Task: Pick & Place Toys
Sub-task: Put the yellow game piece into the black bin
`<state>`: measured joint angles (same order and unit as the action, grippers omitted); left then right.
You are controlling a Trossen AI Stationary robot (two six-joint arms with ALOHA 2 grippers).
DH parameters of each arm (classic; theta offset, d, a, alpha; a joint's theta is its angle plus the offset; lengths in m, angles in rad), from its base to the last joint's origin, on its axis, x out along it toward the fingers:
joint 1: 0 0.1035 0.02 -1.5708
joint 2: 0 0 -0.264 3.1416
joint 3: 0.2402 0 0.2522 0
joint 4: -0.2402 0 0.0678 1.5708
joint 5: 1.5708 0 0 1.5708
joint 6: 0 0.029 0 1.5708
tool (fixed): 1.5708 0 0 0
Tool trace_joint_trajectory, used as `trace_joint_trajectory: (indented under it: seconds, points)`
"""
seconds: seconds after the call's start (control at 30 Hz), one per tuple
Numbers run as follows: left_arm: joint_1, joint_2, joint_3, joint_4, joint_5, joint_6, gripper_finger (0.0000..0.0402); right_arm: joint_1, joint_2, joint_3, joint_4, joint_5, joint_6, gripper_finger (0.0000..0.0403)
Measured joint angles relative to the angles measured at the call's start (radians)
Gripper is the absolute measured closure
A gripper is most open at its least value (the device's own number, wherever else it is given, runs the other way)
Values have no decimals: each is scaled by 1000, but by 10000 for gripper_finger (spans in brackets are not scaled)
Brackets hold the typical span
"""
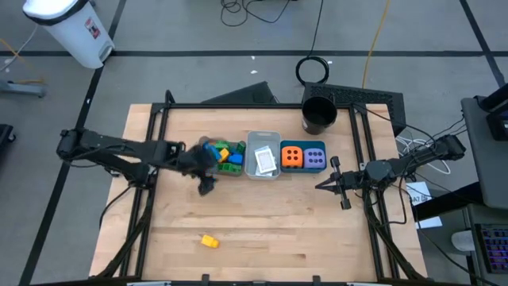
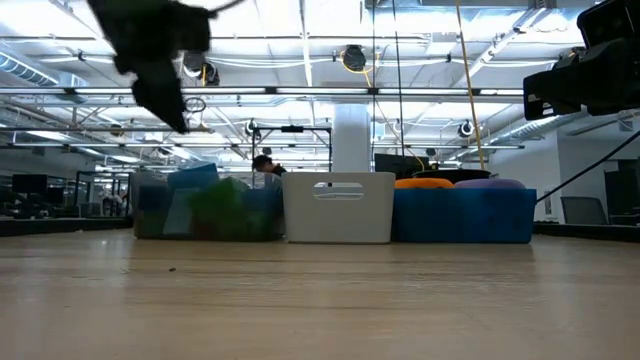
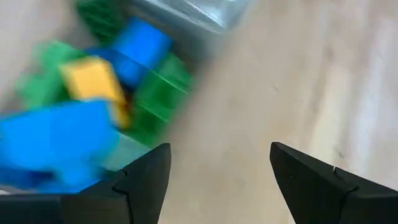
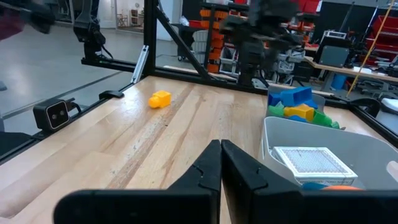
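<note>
Blue, green and yellow bricks (image 1: 223,152) lie piled in a clear bin (image 1: 208,143) at the table's middle. My left gripper (image 1: 205,179) hangs just near-left of that bin, above the table. It is open, and in the left wrist view (image 3: 217,155) only bare wood shows between its fingers. One yellow brick (image 1: 209,241) lies alone on the table near the front edge. My right gripper (image 1: 327,183) waits shut at the right, pointing level toward the bins.
A grey bin (image 1: 263,141) holding a white card (image 1: 264,162) stands right of the clear bin. Beyond it a teal bin (image 1: 304,144) holds an orange dotted cube (image 1: 291,157) and a purple one (image 1: 315,157). A black cup (image 1: 319,116) stands at the far right.
</note>
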<state>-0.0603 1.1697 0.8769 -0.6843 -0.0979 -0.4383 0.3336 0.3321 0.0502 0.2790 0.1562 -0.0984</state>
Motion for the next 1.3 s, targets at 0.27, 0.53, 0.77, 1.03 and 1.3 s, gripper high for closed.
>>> trace_joint_trajectory:
  seconds: [0.27,0.53,0.77,1.03,1.3]
  points:
    - [-382,51,-2,266,-7,-34,119,0,0,0,0,0,0,399]
    - [-654,223,-2,368,-59,23,119,0,0,0,0,0,0,399]
    - [-694,376,-2,370,-87,-83,119,0,0,0,0,0,0,399]
    - [-694,473,-2,368,-52,-122,119,0,0,0,0,3,0,398]
    - [-695,535,-2,336,-43,-170,119,0,0,0,0,3,0,399]
